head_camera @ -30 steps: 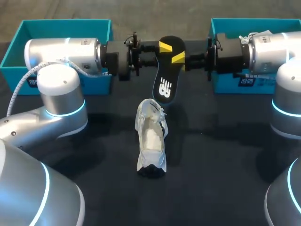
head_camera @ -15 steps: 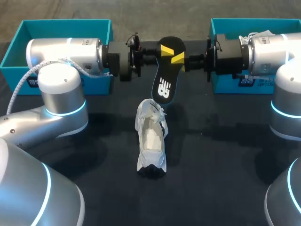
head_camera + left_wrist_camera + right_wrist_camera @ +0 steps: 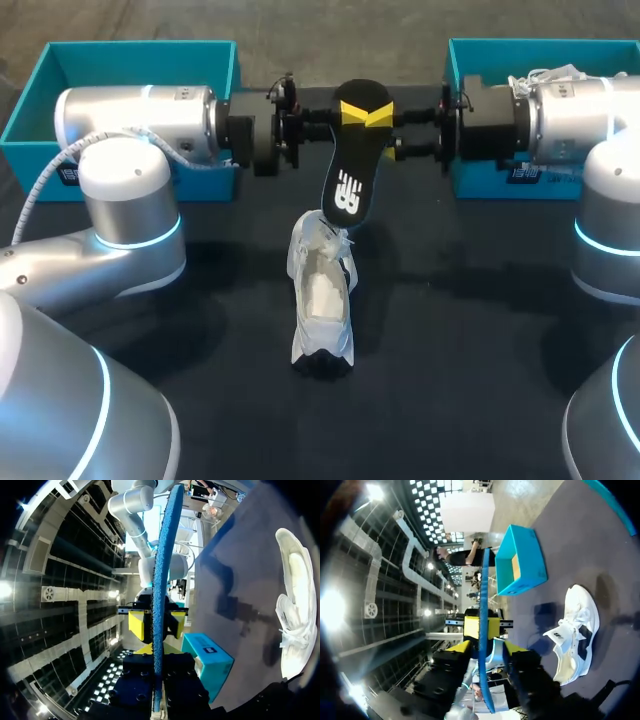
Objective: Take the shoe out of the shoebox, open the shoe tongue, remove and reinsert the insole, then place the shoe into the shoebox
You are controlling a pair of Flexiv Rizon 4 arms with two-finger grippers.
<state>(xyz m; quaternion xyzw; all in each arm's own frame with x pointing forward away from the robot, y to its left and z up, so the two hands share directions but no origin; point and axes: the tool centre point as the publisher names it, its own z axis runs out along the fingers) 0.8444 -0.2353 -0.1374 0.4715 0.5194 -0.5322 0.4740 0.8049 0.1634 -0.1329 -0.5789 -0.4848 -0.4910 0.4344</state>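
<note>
So the insole (image 3: pixel 350 170) is still hanging nearly straight, and its heel end has dropped right over the laced end of the shoe (image 3: pixel 322 300). It's touching or just short, can't tell. The left gripper (image 3: pixel 350 111) and right gripper (image 3: pixel 378 115) both pinch its toe end, up beyond the shoe. The shoe itself lies flat, mouth open. Looks lined up for reinsertion, so I'd guess feeding it in comes next.

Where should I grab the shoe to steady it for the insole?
Likely the left side wall of the shoe at mid-length, coming down from above: it sits sole-down with its opening facing up, so one finger can slip inside the rim and one outside.
</note>
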